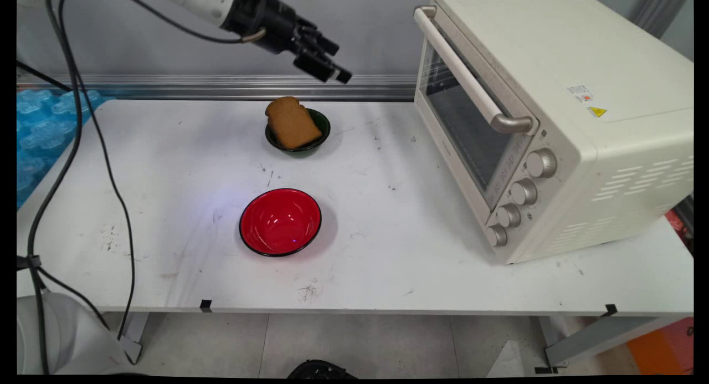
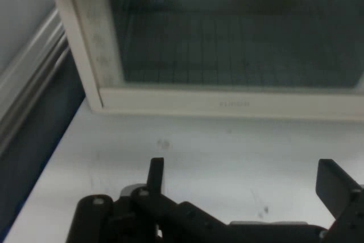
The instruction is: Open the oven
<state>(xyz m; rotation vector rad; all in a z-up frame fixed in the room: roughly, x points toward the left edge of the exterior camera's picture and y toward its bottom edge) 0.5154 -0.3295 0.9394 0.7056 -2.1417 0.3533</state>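
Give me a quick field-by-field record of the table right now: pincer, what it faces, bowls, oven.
pincer: open, empty, raised above the table's far edge, pointing toward the toaster oven
toaster oven: cream, on the table's right side, door shut, four knobs on the front
green bowl: far centre, below the pincer, holds a slice of toast leaning over its rim
red bowl: nearer centre, empty, upright
table: white, scuffed
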